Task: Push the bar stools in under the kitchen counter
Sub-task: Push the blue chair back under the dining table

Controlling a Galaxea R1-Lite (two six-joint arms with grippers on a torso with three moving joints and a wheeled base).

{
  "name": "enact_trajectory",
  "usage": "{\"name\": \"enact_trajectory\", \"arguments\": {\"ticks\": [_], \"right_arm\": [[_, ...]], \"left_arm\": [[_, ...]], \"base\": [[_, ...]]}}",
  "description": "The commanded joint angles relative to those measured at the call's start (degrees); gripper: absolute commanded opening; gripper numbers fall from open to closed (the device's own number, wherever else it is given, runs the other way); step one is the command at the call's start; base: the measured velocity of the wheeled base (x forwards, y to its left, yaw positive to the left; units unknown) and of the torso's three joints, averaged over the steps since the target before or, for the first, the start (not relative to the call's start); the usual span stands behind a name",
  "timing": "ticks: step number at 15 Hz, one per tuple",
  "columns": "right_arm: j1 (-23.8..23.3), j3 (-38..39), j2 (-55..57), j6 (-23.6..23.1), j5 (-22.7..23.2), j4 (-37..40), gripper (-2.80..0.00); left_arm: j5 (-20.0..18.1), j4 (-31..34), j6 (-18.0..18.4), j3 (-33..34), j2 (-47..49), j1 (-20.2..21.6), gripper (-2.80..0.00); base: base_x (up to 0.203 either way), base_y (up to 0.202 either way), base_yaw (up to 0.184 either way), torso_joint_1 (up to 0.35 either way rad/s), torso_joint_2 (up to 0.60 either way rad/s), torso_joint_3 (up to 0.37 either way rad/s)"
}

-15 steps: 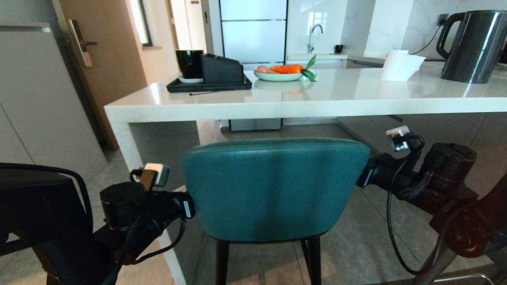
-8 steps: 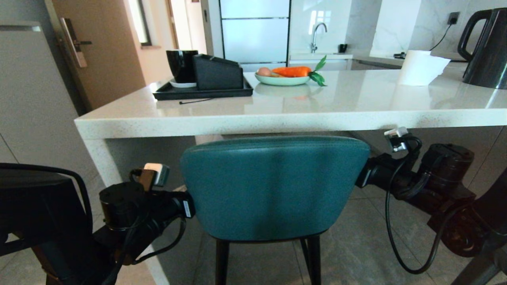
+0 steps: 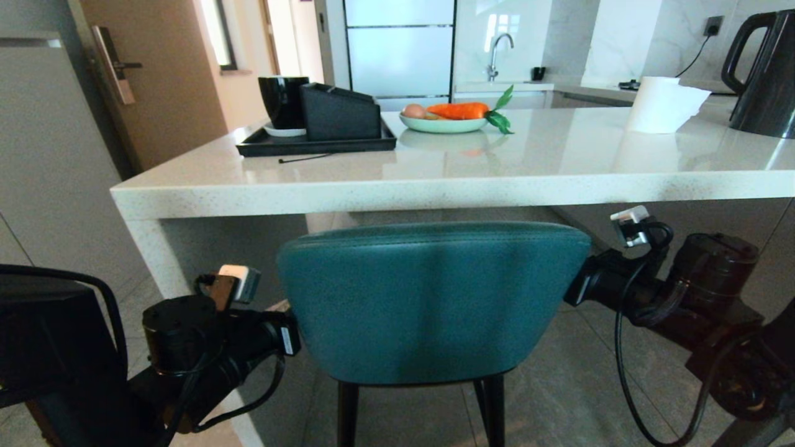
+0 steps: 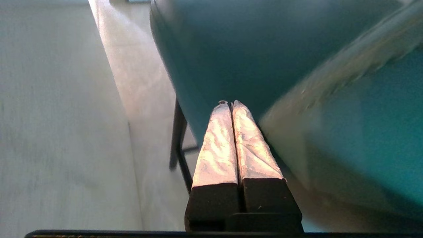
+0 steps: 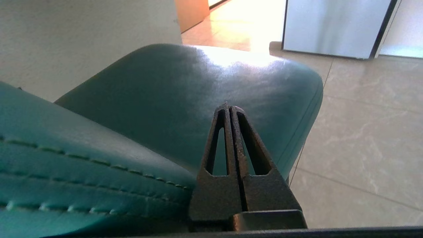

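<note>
A teal-backed bar stool [image 3: 428, 304] with thin black legs [image 3: 348, 413] stands in front of the kitchen counter [image 3: 435, 183]. The top of its back sits just below the counter's thick white edge. My left gripper [image 4: 229, 103] is shut, with its tips against the stool's left side [image 4: 264, 49]. My right gripper [image 5: 228, 106] is also shut and rests against the teal leather [image 5: 185, 86] on the right side. In the head view both arms flank the back and their fingertips are hidden behind it. The counter's white side panel [image 4: 49, 132] runs close to the left gripper.
On the counter stand a black tray [image 3: 310, 146] with a mug and a box, a plate [image 3: 442, 124] holding a carrot, a paper roll [image 3: 661, 102] and a dark kettle [image 3: 767, 74]. A wooden door [image 3: 168, 81] is at the left. Grey tiled floor [image 3: 577, 397] lies under the counter.
The whole view has advanced toward the counter, with the stool still between my arms. The counter edge is nearer to the stool back. Both arms and the stool back sit slightly lower in the picture.
</note>
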Motion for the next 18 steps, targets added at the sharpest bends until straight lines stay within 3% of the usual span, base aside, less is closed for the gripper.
{"name": "enact_trajectory", "arguments": {"ticks": [1,5,11,18], "right_arm": [[0.00,4.10,-4.27,0.16,0.37,-0.55,-2.80],[-0.41,8.85,-6.48,0.50,-1.43,-6.66,-2.80],[-4.21,9.28,-7.52,0.96,-1.36,-6.99,-2.80],[2.10,8.36,-5.34,2.10,-4.08,-7.02,-2.80]], "left_arm": [[0.84,-0.72,-0.25,3.75,-3.47,-0.04,-2.80],[2.09,-0.72,-0.34,7.27,-7.36,0.08,-2.80],[2.33,-0.72,-0.25,12.09,-12.76,0.38,-2.80],[3.35,-0.11,-1.38,15.13,-27.58,0.19,-2.80]], "base": [[0.000,0.000,0.000,0.000,0.00,0.000],[0.000,0.000,0.000,0.000,0.00,0.000],[0.000,0.000,0.000,0.000,0.00,0.000],[0.000,0.000,0.000,0.000,0.00,0.000]]}}
